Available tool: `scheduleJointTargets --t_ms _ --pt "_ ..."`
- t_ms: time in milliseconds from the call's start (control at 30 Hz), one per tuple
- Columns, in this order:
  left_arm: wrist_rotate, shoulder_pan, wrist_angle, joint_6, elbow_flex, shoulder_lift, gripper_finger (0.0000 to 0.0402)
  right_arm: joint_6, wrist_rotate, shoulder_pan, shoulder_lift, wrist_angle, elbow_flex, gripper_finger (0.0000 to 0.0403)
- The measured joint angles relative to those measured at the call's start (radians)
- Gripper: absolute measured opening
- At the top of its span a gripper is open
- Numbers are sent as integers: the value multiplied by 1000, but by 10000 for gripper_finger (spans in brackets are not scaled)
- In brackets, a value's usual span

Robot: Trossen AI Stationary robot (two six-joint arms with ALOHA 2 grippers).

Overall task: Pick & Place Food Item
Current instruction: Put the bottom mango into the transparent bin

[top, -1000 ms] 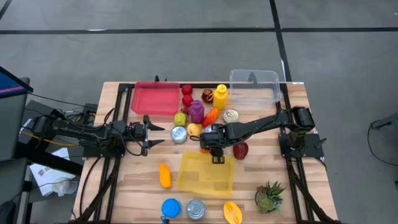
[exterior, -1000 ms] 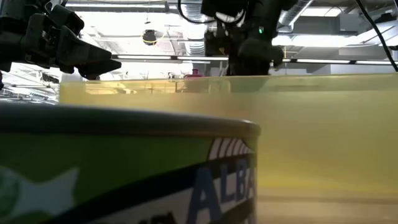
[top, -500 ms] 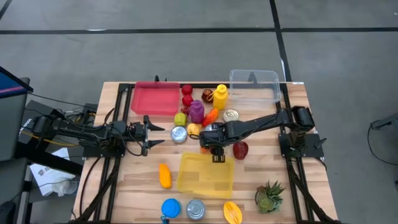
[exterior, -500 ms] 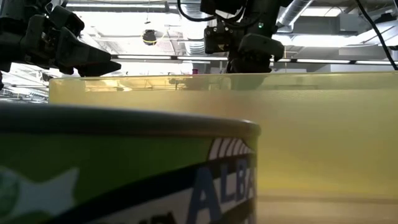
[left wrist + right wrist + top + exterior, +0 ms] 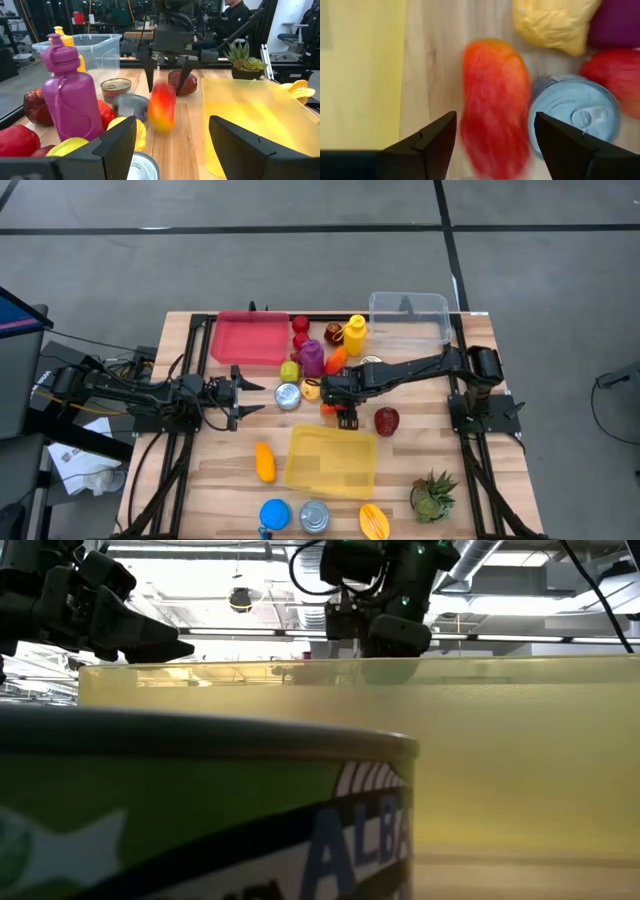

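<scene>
An orange-red food item (image 5: 161, 106) shows blurred just below my right gripper (image 5: 167, 75), over the wooden table between a grey can (image 5: 131, 106) and the yellow tray (image 5: 332, 460). That gripper points down and is open. In the right wrist view its fingers stand on either side of the item (image 5: 495, 105), which shows past them. Whether the item has come to rest on the table, I cannot tell. My left gripper (image 5: 256, 398) waits level and open at the table's left.
A purple bottle (image 5: 315, 358), yellow bottle (image 5: 354, 333), lemon-yellow piece (image 5: 555, 20) and red fruits crowd the far side of the gripper. A dark red fruit (image 5: 386, 420) lies to its right. A clear tub (image 5: 410, 315), red tray (image 5: 248, 338) and plant (image 5: 432, 495) stand farther off.
My right gripper has gone from the yellow tray's far rim toward the table's far edge, close to the clustered food. It has opened and let go of the orange-red item, which now shows blurred below its fingers.
</scene>
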Motion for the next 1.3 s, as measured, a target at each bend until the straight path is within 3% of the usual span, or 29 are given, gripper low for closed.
scheduleJointTargets --t_ms 600,700,900,1300 --pt "0 0 2 0 0 0 245 -18 -27 13 0 147 -112 236" --pt "0 0 4 0 0 0 245 -15 -9 23 0 147 -112 203" --pt "0 0 5 0 0 0 245 -15 -8 45 1 147 -112 89" --pt "0 0 5 0 0 0 245 0 11 67 1 80 -79 59"
